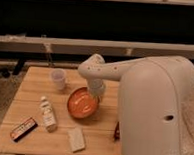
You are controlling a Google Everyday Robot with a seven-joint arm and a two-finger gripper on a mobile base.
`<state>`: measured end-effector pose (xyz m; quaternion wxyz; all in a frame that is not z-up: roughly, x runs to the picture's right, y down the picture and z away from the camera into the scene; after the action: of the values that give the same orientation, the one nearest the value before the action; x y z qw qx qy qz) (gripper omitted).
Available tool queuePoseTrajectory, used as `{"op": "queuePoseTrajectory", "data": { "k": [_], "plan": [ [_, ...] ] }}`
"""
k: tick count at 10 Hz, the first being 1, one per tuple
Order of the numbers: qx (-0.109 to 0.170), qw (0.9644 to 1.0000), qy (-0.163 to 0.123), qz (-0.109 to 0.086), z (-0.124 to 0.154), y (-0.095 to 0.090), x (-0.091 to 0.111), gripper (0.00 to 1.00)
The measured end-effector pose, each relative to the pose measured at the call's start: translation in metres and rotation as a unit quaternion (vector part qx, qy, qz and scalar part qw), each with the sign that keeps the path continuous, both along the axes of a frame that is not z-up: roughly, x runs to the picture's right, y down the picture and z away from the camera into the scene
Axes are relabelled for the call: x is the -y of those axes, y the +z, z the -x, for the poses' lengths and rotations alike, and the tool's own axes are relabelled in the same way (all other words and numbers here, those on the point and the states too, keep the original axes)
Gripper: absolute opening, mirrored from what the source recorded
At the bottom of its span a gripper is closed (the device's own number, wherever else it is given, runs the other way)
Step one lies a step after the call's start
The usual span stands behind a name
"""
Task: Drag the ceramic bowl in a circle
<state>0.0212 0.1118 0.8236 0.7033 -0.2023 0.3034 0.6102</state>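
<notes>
The ceramic bowl [81,103], round, orange with a darker rim, is held by its rim over the wooden table [35,85] near its middle. My white arm reaches in from the right and bends down over the bowl's right rim. My gripper [95,94] is at the bowl's right edge, closed on the rim.
A small translucent white cup [58,79] stands behind and left of the bowl. A small bottle [48,113] lies to the left, a dark flat box [23,129] at the front left, a white packet [76,139] in front, and a reddish item [117,131] by the arm.
</notes>
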Motion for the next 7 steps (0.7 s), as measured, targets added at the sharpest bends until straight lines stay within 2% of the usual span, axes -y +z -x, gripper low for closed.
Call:
{"op": "queuePoseTrajectory", "data": {
  "k": [2, 4, 7],
  "plan": [
    [-0.005, 0.9996, -0.018, 0.020, -0.015, -0.002, -0.007, 0.00],
    [-0.015, 0.9992, -0.015, 0.032, -0.033, -0.003, -0.009, 0.00],
    [-0.026, 0.9982, 0.026, 0.046, -0.071, -0.004, -0.012, 0.00]
  ]
}}
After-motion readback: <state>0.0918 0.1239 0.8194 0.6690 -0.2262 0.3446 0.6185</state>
